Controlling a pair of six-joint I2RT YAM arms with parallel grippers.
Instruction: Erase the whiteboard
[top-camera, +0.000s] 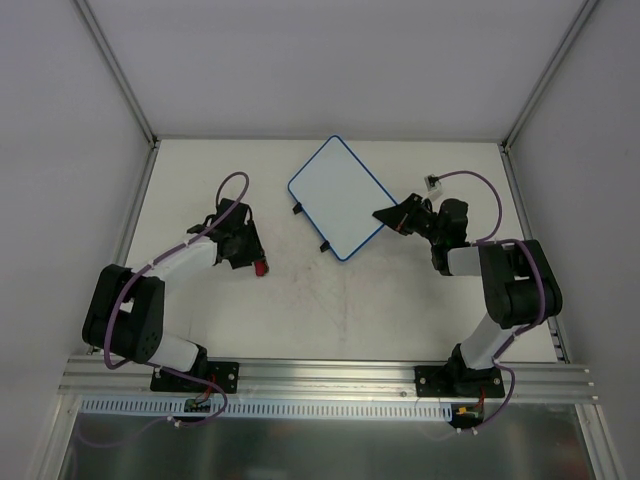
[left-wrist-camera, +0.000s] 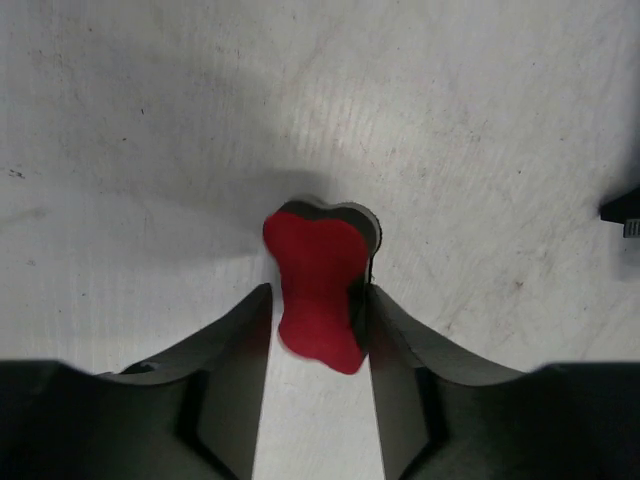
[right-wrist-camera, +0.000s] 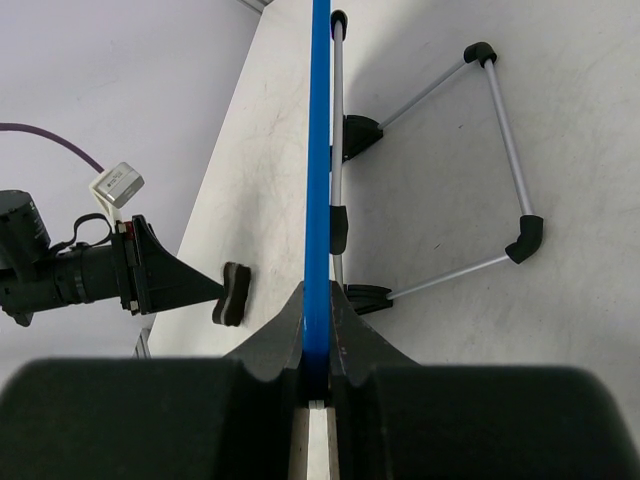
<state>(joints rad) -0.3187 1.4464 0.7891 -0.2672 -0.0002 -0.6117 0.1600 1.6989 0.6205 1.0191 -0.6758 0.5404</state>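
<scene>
left hand (left-wrist-camera: 317, 293) is down near-left of the whiteboard (top-camera: 338, 192), low over the table (top-camera: 400, 300), letting go of the red eraser (left-wrist-camera: 318, 262) with both fingers opening around it. right hand (right-wrist-camera: 318, 300) is clenched on the board's right blue rim. one board, one eraser, two hands. the face looks blank from above, so i'd guess the wiping's finished; next up is probably letting go of the board gently.
</scene>
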